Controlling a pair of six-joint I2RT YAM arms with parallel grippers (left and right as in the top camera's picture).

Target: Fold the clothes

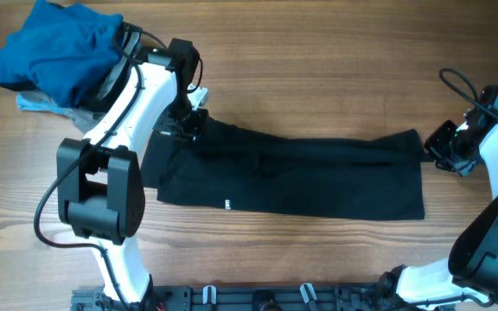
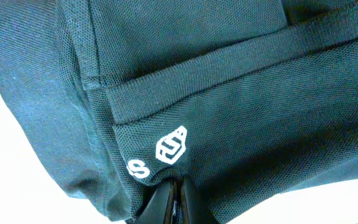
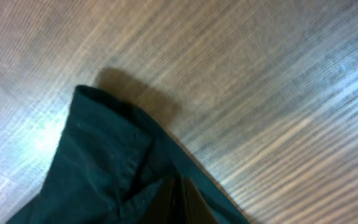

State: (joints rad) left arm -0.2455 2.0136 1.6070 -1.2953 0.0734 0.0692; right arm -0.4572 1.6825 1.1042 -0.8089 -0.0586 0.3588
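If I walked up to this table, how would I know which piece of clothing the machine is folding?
Start at the wooden table and look to its middle: a long, flat strip of fabric runs across it between the two white arms. That is the black T-shirt, with a tiny white mark near its front edge. Unlike the bright blue garment bunched in the far corner, it is spread out and pinched at both ends.

Right wrist view. Black shirt (image 3: 110,168) fills the lower left of the frame, dark soft fabric with a folded corner poking up toward upper left. A seam or hem edge runs diagonally down toward the bottom centre. Right gripper (image 3: 178,202) at bottom centre, dark fingers pressed together with the fabric pinched between them. The wooden table (image 3: 260,81) takes up the rest, light grain with glare; a shadow lies just beyond the shirt corner.
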